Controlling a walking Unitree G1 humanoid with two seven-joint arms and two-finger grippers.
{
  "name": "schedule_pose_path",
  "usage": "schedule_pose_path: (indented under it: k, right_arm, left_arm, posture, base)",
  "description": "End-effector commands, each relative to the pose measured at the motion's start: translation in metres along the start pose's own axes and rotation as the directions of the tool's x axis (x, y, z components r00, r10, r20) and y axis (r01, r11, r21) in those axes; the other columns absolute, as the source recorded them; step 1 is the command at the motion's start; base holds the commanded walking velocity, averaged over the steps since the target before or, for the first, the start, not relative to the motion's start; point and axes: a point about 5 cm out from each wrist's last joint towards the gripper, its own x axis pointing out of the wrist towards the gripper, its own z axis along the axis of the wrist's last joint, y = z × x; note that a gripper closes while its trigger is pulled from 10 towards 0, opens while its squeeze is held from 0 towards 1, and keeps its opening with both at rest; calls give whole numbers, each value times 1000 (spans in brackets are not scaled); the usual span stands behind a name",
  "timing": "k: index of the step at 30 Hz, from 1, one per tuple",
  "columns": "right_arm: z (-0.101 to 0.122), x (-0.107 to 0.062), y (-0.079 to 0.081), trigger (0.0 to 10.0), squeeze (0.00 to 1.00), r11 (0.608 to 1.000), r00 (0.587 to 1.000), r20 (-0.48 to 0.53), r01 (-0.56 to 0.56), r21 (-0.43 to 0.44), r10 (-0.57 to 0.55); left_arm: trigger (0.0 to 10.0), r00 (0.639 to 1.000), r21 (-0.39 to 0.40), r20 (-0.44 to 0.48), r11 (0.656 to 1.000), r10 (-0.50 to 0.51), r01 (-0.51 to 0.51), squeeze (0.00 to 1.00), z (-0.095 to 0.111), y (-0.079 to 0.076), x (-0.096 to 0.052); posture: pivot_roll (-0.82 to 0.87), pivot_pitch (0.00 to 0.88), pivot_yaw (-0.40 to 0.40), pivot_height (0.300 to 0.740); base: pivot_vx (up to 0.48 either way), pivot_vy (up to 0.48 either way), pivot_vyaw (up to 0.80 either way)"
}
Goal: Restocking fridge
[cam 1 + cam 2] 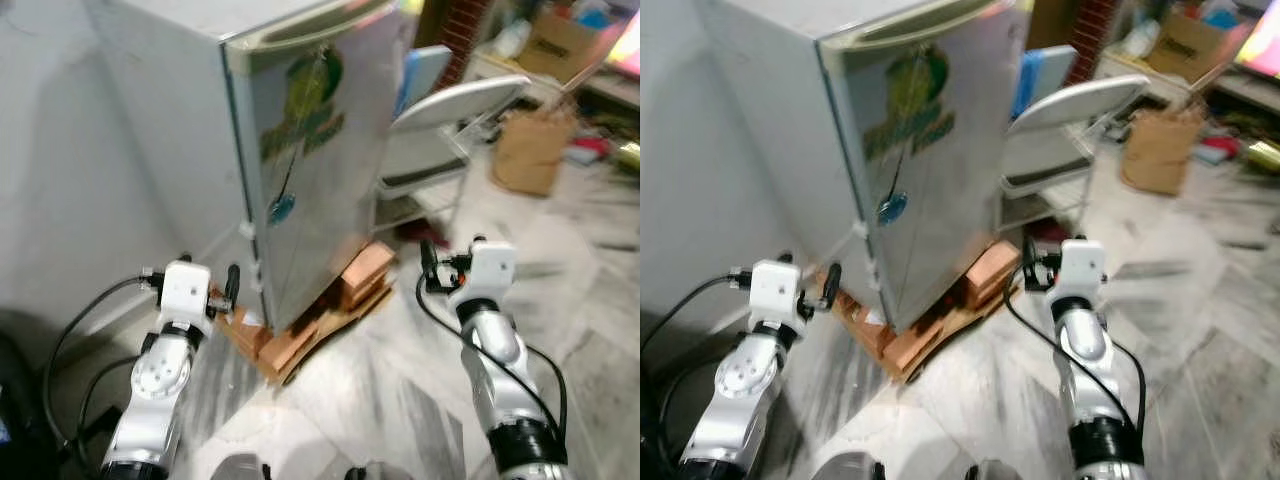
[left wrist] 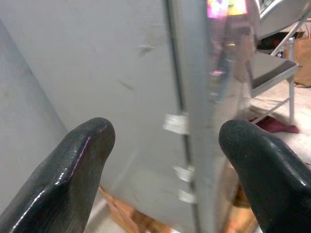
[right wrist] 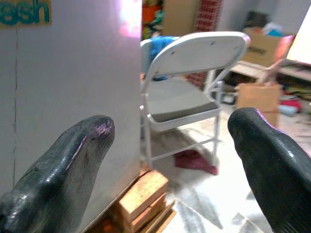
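A small silver fridge (image 1: 310, 150) stands before me with its door shut, a green sticker on the front. It rests on wooden blocks (image 1: 330, 310). My left gripper (image 2: 165, 160) is open and empty, held low near the fridge's left corner, by the door hinge edge (image 2: 187, 121). My right gripper (image 3: 170, 160) is open and empty too, held low by the fridge's right front corner. Both silver arms (image 1: 160, 370) reach forward from below.
A white folding chair (image 1: 440, 130) stands just right of the fridge. Behind it are a brown paper bag (image 1: 530, 145), cardboard boxes (image 1: 570, 40) and clutter. A grey wall (image 1: 70, 150) is on the left. The floor is marble (image 1: 400, 400).
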Motion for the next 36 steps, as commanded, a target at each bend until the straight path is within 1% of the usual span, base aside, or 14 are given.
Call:
schedule_pose_path:
  k: [1, 4, 9, 11, 15, 17, 20, 23, 24, 28, 36]
  right_arm:
    - [3, 2, 8, 10000, 0, 1000, 1000, 10, -23, 4, 23]
    - [3, 1, 8, 10000, 0, 1000, 1000, 10, -29, -2, 29]
    - [2, 0, 7, 10000, 0, 999, 999, 7, -34, -6, 34]
    - [2, 1, 8, 10000, 0, 999, 999, 8, -34, -5, 34]
    - [3, 1, 9, 10000, 0, 999, 999, 8, -36, -5, 36]
    - [1, -1, 9, 10000, 0, 999, 999, -2, -35, -15, 35]
    - [-1, -2, 9, 10000, 0, 999, 999, -11, -34, -20, 34]
    - [-2, -2, 8, 10000, 0, 999, 999, -14, -35, -18, 35]
    - [-1, -3, 8, 10000, 0, 999, 999, -12, -35, -17, 35]
    - [-1, -3, 8, 10000, 0, 999, 999, -11, -36, -18, 36]
    - [-2, -4, 9, 10000, 0, 999, 999, -16, -40, -20, 40]
  left_arm:
    - [10000, 1000, 28, 1, 999, 32, -32, 0, 0, 8, -1]
    - [10000, 999, 27, 5, 999, 37, -37, 0, -1, 9, -2]
    - [10000, 999, 8, 15, 999, 39, -39, 0, 1, 7, -3]
    - [10000, 999, 10, 14, 999, 40, -40, 0, 0, 6, -3]
    - [10000, 999, 18, 17, 999, 49, -49, 0, 1, 7, -3]
    - [10000, 997, 24, 49, 998, 63, -64, 0, 3, 8, -3]
    - [10000, 997, 34, 55, 997, 61, -63, 0, 4, 9, -3]
    - [10000, 999, -9, 30, 1000, 20, -20, 0, 2, 7, -5]
    - [10000, 999, -45, 37, 999, 5, -3, 0, 3, 5, -6]
    - [10000, 999, -35, 43, 999, 0, 1, 0, 4, 5, -6]
    - [10000, 998, -48, 53, 999, -14, 16, 0, 4, 3, -6]
  posture:
    - [99, 60, -49, 740]
    - [100, 61, -53, 740]
    - [101, 60, -55, 740]
    - [103, 63, -57, 740]
    - [105, 67, -60, 740]
    - [104, 70, -62, 740]
    - [103, 71, -63, 740]
    - [100, 72, -63, 740]
    - [99, 73, -63, 740]
    - [98, 73, -64, 740]
    - [96, 77, -66, 740]
  base:
    - [0, 480, -800]
    - [0, 480, -800]
    - [0, 389, -720]
    - [0, 0, -497]
    - [0, 0, 0]
    - [0, 0, 0]
    - [0, 0, -140]
    - [0, 0, -800]
    - [0, 0, -800]
    - [0, 0, -800]
    - [301, 0, -613]
